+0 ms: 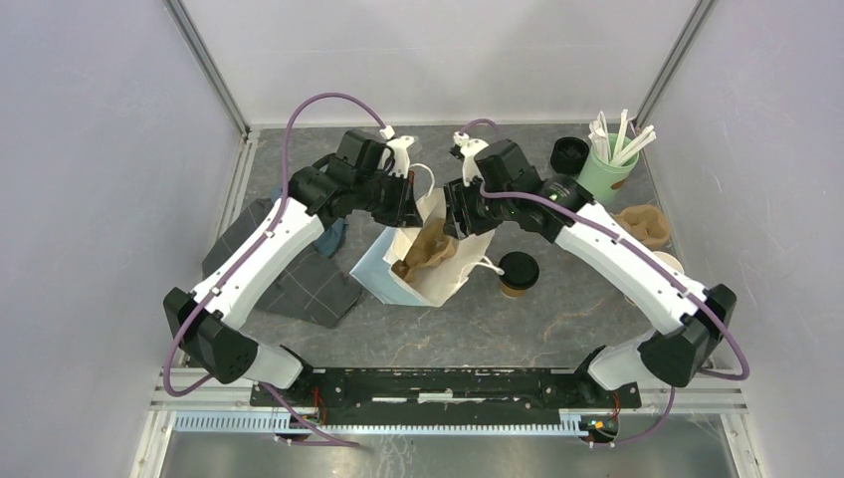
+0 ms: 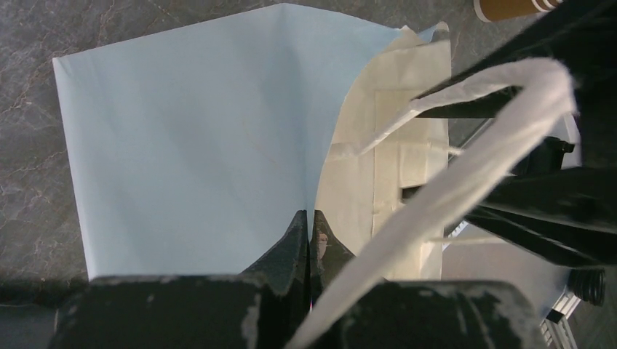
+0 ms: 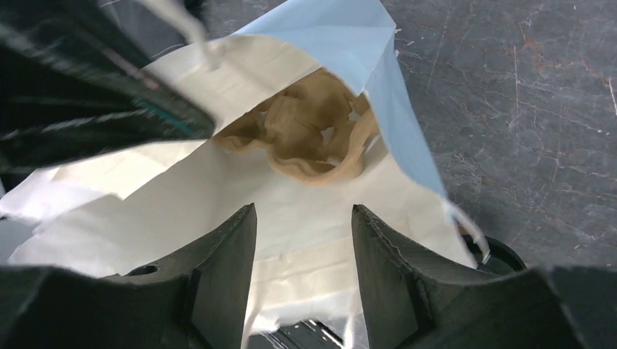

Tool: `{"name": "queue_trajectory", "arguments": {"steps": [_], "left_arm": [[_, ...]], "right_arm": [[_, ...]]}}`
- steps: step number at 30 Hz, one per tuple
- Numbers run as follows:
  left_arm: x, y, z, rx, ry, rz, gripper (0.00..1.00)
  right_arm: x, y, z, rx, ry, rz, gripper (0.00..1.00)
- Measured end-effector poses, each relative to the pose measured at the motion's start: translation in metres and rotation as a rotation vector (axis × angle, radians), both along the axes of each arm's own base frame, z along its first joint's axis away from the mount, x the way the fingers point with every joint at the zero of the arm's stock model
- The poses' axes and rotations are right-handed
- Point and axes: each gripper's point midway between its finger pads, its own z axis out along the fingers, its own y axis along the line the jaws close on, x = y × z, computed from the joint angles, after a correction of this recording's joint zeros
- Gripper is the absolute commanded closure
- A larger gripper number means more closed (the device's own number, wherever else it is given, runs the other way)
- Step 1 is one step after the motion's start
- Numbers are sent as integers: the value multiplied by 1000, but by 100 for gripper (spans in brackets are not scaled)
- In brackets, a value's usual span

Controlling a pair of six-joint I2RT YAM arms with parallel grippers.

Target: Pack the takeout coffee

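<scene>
Dark marbled tabletop [image 1: 448, 334], pale walls [image 1: 90, 149] around, takeout coffee [image 1: 518, 271] upright

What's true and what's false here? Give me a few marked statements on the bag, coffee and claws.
1. The coffee is in the bag. False: it stands on the table, right of the bag.
2. The left claw is shut on the bag's edge. True.
3. The right claw holds the coffee. False: it is open and empty, at the bag's mouth.
4. A brown carrier lies inside the bag. True.
</scene>
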Motion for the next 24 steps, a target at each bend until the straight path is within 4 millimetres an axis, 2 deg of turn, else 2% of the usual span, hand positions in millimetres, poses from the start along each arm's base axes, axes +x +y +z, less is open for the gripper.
{"name": "queue_trajectory", "arguments": {"steps": [4, 10, 14, 24], "left_arm": [[3, -3, 1, -6, -4, -3, 98], [3, -4, 2, -12, -4, -3, 98], [3, -4, 1, -12, -3, -3, 98], [3, -9, -1, -25, 11, -21, 98]], "right_arm": [[12, 4, -24, -12, 23, -59, 49], [17, -6, -68, -48, 55, -162, 54], [20, -8, -77, -39, 50, -206, 56], [26, -3, -82, 19, 5, -263, 53]]}}
